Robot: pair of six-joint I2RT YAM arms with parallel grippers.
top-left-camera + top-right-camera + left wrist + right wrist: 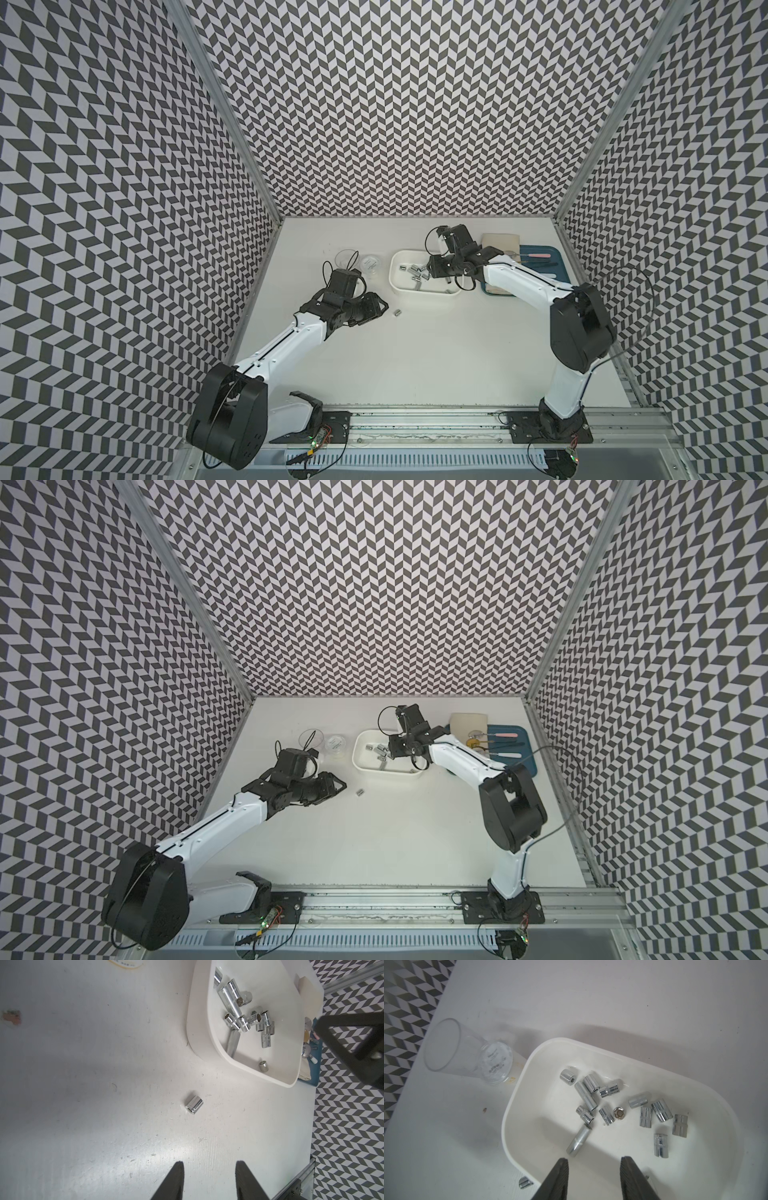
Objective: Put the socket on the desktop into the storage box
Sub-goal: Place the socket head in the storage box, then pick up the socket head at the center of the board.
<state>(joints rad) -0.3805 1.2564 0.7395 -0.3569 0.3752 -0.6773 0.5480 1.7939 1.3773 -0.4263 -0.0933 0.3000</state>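
**One shiny socket lies alone on the desktop**

A small, round, shiny silver metal socket (194, 1104) lies on its side on the flat, off-white desktop (83, 1084). The desktop has little scratches and marks. The socket is near the white plastic storage box (192, 1014), but outside it and not touching it.

The box is smooth and shallow, with rounded corners and a curved rim. Inside it lie many other sockets (591, 1084), all shiny metal. Some are short and fat, a few are long and thin, and some have ridged bands.

The left gripper (208, 1164) has two black fingers spread apart with nothing between them. They point toward the lone socket and stay apart from it. The right gripper (593, 1160) hangs over the box with its fingers spread too, holding nothing.

A see-through plastic cup (467, 1053) sits just beside the box. A flat blue tray (555, 266) sits on the box's other side.
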